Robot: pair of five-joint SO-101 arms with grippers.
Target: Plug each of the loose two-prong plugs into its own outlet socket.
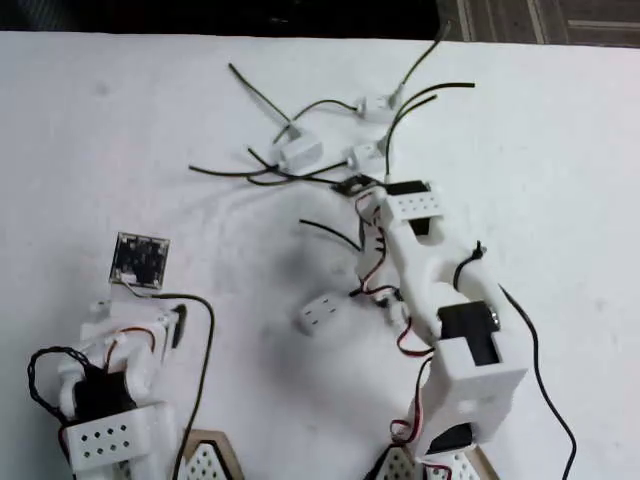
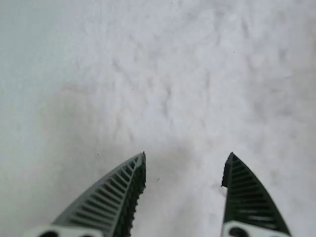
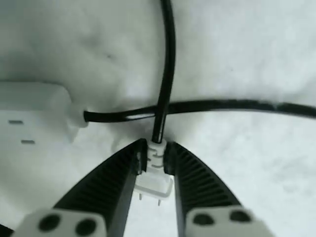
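My right gripper (image 3: 155, 145) is shut on a white two-prong plug (image 3: 154, 180) by its neck, where its black cord (image 3: 165, 74) leaves it. The prongs point back toward the wrist. A white outlet socket (image 3: 29, 118) with two slots lies close beside the fingertips. From above, the right gripper (image 1: 355, 187) sits amid black cords, just below two white socket blocks (image 1: 298, 150) (image 1: 365, 155). A third white piece (image 1: 375, 105) lies farther back. My left gripper (image 2: 186, 155) stands open over bare table, holding nothing, at the front left.
A loose white socket block (image 1: 322, 312) lies mid-table beside the right arm (image 1: 440, 290). Thin black cords (image 1: 260, 172) fan out across the back of the white table (image 1: 120, 120). A second cord (image 3: 237, 105) crosses the held plug's cord.
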